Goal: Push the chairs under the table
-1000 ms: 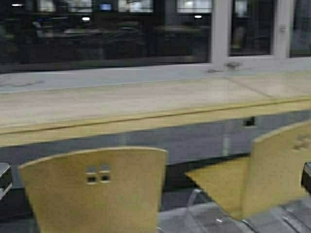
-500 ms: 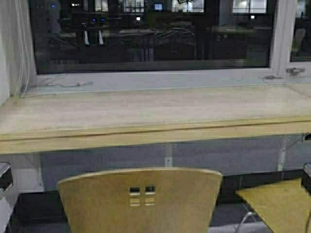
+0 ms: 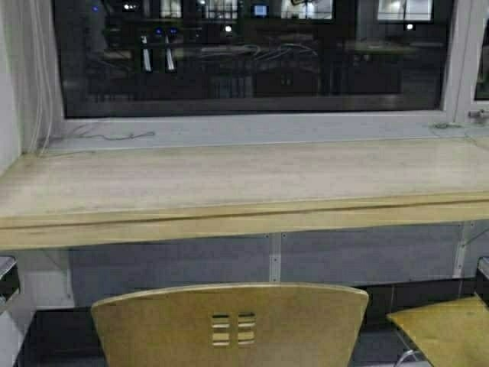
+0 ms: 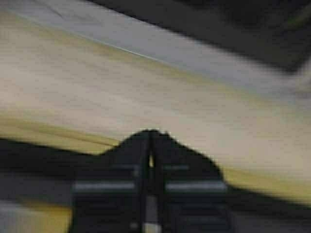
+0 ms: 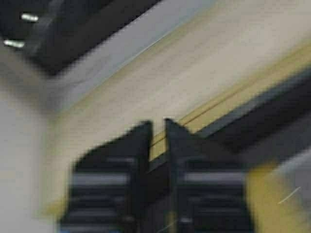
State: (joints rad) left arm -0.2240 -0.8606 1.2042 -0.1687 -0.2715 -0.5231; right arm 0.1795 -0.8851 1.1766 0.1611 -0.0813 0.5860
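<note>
Both black grippers are opening, empty — the tan plywood chair at lower centre isn't yet under the pale beige counter table.

A wide dark window is spanning the back wall, its glass reflecting small ceiling lights and dim shapes of furniture. A pale white sill is running along under it, with a thin cable lying on its left part. White window framing is standing at the right, and a pale wall is closing the left side. Grey panels, split by a white bracket, are lining the wall lower down.
</note>
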